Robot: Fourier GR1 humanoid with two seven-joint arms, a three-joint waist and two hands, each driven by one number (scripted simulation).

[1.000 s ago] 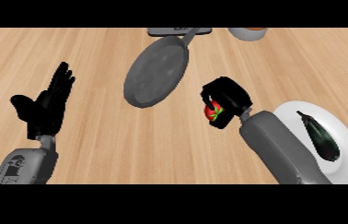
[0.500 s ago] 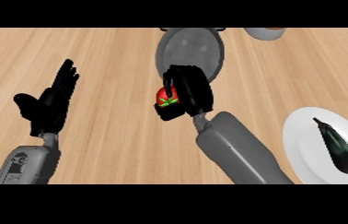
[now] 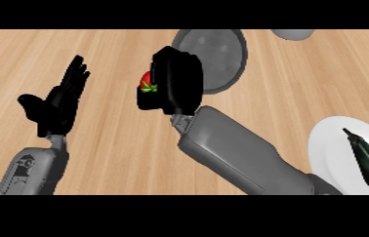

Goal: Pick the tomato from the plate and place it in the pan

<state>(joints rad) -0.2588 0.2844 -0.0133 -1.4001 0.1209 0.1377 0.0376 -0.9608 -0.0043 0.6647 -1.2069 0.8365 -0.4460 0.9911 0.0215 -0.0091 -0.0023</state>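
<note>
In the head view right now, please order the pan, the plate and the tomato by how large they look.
1. pan, largest, though its top is cut off and the right hand covers part.
2. plate, cut off at the right edge, so its rank against the pan is unsure.
3. tomato, smallest, mostly hidden in that hand.

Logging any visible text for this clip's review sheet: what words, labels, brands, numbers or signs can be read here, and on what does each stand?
None: no readable text, number or sign shows anywhere.
Checked: the pan, the plate, the tomato held in the right hand, the open left hand, the right forearm, and the wooden counter all carry no markings.
</note>
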